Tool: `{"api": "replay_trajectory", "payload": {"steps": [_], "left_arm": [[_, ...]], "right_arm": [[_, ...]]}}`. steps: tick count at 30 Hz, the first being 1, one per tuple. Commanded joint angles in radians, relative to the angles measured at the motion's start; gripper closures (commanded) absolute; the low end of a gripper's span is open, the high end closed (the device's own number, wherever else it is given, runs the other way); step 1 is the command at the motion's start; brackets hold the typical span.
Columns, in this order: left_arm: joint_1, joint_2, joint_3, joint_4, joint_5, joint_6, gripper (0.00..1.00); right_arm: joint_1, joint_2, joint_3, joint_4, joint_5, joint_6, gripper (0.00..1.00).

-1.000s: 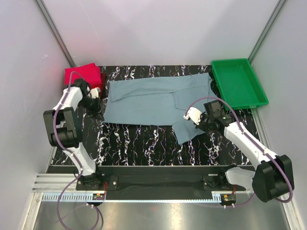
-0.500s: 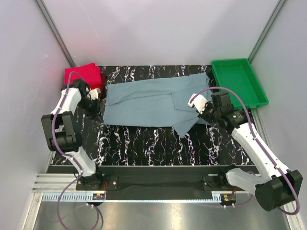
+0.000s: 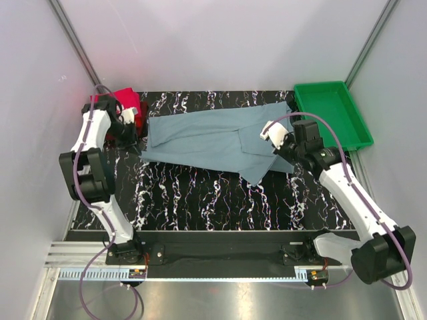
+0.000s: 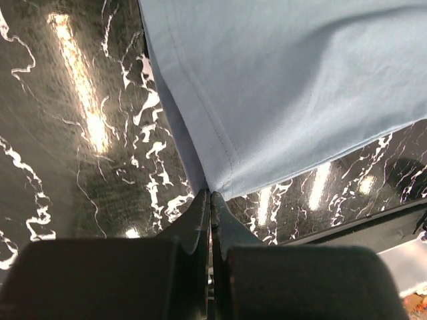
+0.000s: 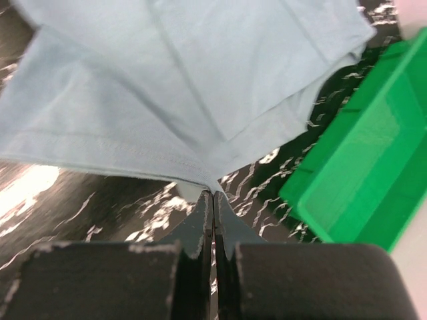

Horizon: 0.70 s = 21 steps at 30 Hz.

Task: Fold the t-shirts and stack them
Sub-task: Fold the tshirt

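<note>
Left gripper (image 4: 211,198) is clamped on a corner of the grey-blue shirt (image 3: 200,137). Right gripper (image 5: 213,195) pinches another corner, by the green tray (image 3: 331,115)

Your left gripper (image 4: 211,200) has its jaws pinched together right on the hemmed corner of the grey-blue t-shirt (image 4: 300,87). The cloth fans out up and to the right from there, over the black marbled table (image 4: 80,153), which shows bright glare streaks.
</note>
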Motion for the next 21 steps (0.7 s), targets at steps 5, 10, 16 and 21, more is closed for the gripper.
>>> {"api": "replay_trajectory", "payload": {"steps": [5,10,16,21], "left_arm": [[0.003,0.107,0.109,-0.009,0.020,0.024,1.00],[0.002,0.217,0.237,-0.021,0.016,0.035,1.00],[-0.020,0.338,0.420,-0.032,0.020,0.060,1.00],[-0.057,0.456,0.625,-0.020,-0.006,0.058,1.00]], "right_arm": [[-0.062,0.177,0.145,0.193,0.023,0.037,1.00],[-0.128,0.360,0.319,0.213,0.006,0.090,1.00],[-0.155,0.567,0.507,0.238,-0.009,0.113,1.00],[-0.157,0.719,0.651,0.255,-0.014,0.135,1.00]]}}
